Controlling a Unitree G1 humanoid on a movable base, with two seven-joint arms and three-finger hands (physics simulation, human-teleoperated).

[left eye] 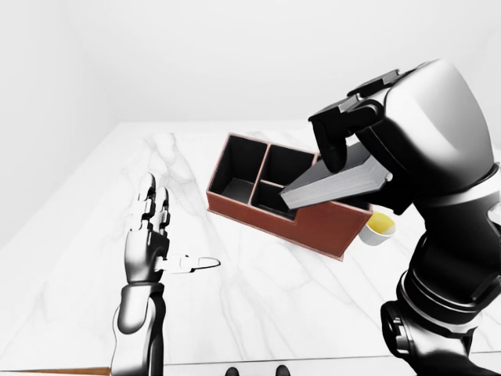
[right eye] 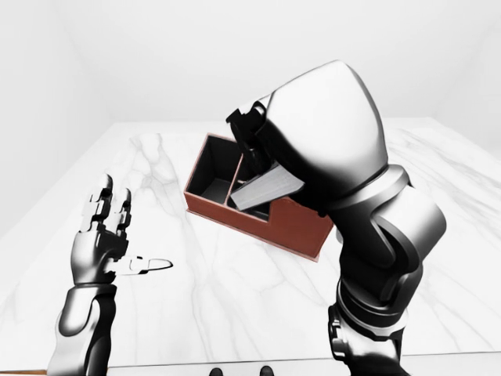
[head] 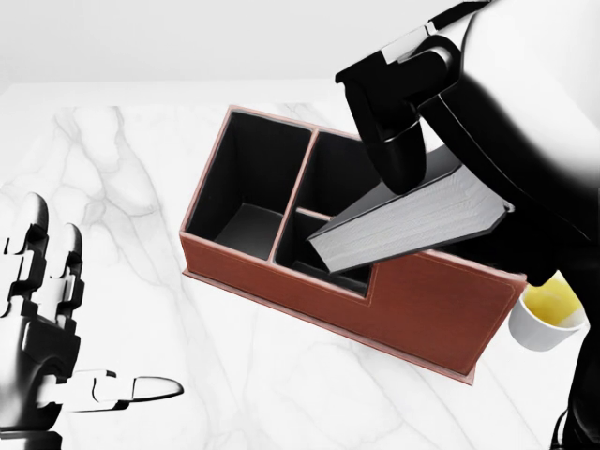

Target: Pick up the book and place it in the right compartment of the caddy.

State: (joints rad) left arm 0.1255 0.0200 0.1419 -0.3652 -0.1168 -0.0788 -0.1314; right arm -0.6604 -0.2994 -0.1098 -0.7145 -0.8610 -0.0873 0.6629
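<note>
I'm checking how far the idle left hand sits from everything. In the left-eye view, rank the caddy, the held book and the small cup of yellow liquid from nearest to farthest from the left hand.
From the left hand:
1. Caddy, right of the hand on the marble table; its left end is closest.
2. Book, held above the caddy's right part by the right hand.
3. Cup, past the caddy's right end.

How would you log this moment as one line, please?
right hand: shut on book, tilted above caddy | left hand: open, idle | book not yet placed
</note>
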